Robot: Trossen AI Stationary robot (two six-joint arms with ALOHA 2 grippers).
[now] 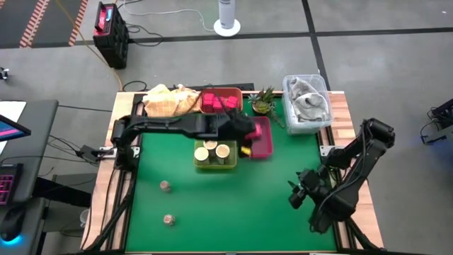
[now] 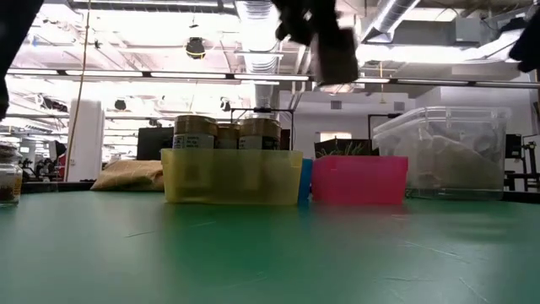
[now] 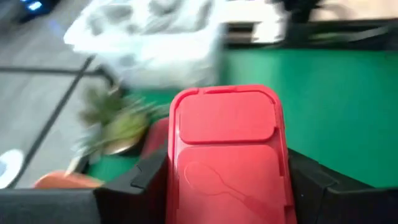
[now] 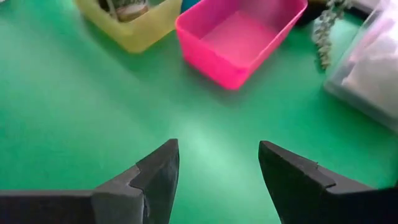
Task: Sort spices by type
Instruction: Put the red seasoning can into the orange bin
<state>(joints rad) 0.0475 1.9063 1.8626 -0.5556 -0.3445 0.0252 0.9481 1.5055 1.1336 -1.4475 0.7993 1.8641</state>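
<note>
My left gripper (image 1: 245, 129) reaches over the table's far middle and is shut on a bright pink boxy packet (image 3: 227, 149), high above the pink tray (image 1: 263, 139). More pink packets (image 1: 212, 101) lie in the red tray at the far edge. Cream-topped jars (image 1: 214, 151) stand in the yellow tray (image 2: 232, 176). Two tiny brownish jars (image 1: 165, 186) (image 1: 169, 219) stand on the green mat, near left. My right gripper (image 4: 217, 168) is open over bare mat on the right (image 1: 297, 191). No dark brown piece shows. My left gripper pinches the pink packet between its two fingers (image 3: 146, 177), one on each long side (image 3: 177, 168). The packet's lidded face (image 3: 225, 115) juts out past the fingertips. In the low view the gripper (image 2: 325, 38) hangs well above the trays, so the packet is lifted clear.
A small potted plant (image 1: 263, 103) and a clear plastic bin (image 1: 307, 103) stand at the far right, just beyond the pink tray. A tan bag (image 1: 164, 100) lies at the far left. Something blue (image 2: 305, 179) shows between the yellow and pink trays. Open mat lies across the near half.
</note>
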